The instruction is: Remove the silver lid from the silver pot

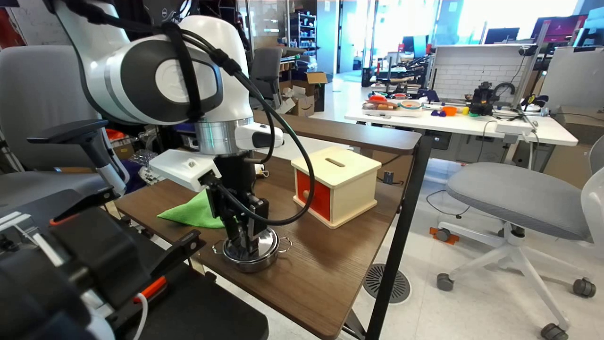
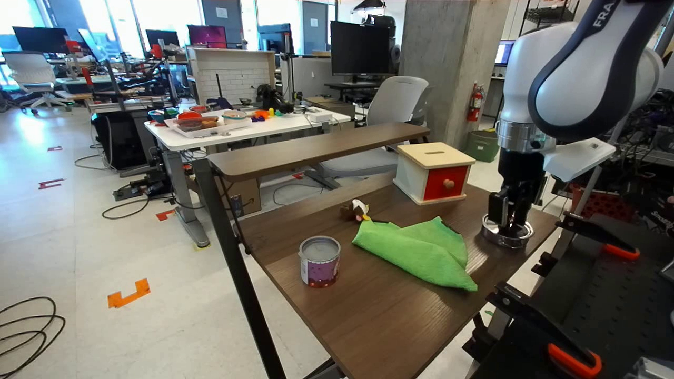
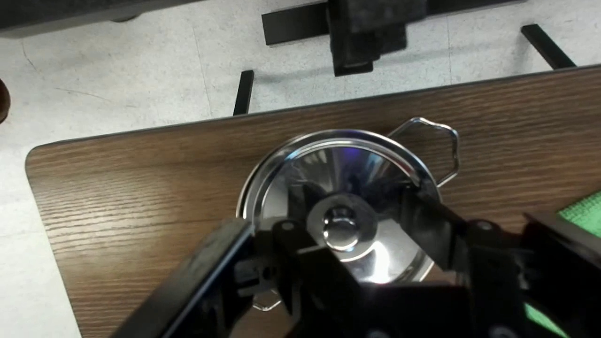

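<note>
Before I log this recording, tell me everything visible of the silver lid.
The silver lid is round, shiny and metal-looking, apparently slightly domed, with a ringed rim and a small rounded knob at its centre. Light glares off it. It lies on the silver pot, seemingly level, covering it, near an edge of the brown table. The pincer is open, straddling the knob; whether it touches the lid is unclear.

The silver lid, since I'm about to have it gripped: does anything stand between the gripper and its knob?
Nothing visible does: in the wrist view the gripper is open, and the knob on the silver lid shows between the fingers, with nothing else visible there. The green cloth lies off to one side.
</note>
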`<state>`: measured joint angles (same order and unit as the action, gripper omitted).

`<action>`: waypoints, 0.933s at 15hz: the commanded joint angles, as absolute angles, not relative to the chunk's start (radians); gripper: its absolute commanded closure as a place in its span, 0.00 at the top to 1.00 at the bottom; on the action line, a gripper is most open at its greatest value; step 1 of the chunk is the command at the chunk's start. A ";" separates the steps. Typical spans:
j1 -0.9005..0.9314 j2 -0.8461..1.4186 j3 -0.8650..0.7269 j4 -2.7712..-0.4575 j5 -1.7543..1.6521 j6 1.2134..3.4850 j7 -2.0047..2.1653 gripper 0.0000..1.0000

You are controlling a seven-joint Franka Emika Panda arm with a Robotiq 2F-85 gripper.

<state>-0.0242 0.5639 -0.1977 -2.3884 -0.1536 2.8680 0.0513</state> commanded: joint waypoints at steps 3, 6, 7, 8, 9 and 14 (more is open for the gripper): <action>-0.022 0.562 -0.207 -2.386 -0.153 2.892 0.043 0.12; -0.022 0.553 -0.209 -2.391 -0.155 2.892 0.040 0.06; -0.020 0.544 -0.210 -2.398 -0.157 2.892 0.040 0.06; -0.017 0.532 -0.213 -2.406 -0.159 2.889 0.040 0.06; -0.026 0.509 -0.206 -2.418 -0.155 2.878 0.030 0.06; -0.060 0.381 -0.196 -2.461 -0.149 2.846 -0.014 0.06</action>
